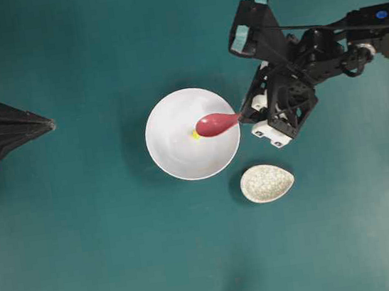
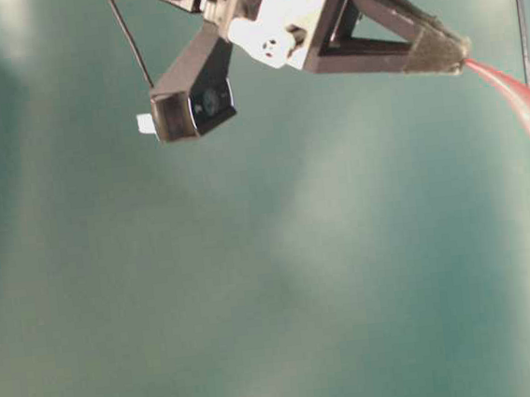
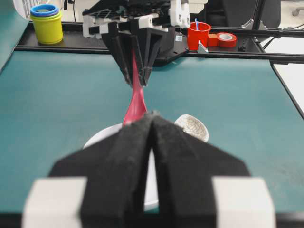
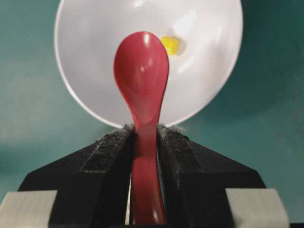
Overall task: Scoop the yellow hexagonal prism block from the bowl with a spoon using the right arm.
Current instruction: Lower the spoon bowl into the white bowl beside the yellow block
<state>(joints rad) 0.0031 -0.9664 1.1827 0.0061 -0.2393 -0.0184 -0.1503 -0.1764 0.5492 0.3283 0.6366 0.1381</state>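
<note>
The white bowl (image 1: 178, 155) sits mid-table, and the tiny yellow hexagonal prism block (image 1: 195, 135) lies inside it, right of centre. My right gripper (image 1: 242, 117) is shut on the handle of the pink-red spoon (image 1: 214, 123), whose scoop hangs over the bowl, just right of the block. In the right wrist view the spoon (image 4: 142, 71) points into the bowl (image 4: 85, 85), with the block (image 4: 171, 45) just beyond the scoop's right edge. The left gripper (image 1: 52, 124) rests shut at the table's left edge, far from the bowl.
A small speckled egg-shaped spoon rest (image 1: 267, 182) lies just to the lower right of the bowl. Beyond the table's far edge, in the left wrist view, stand stacked yellow and blue cups (image 3: 46, 21), a red cup (image 3: 198, 34) and a roll of red tape (image 3: 226, 39).
</note>
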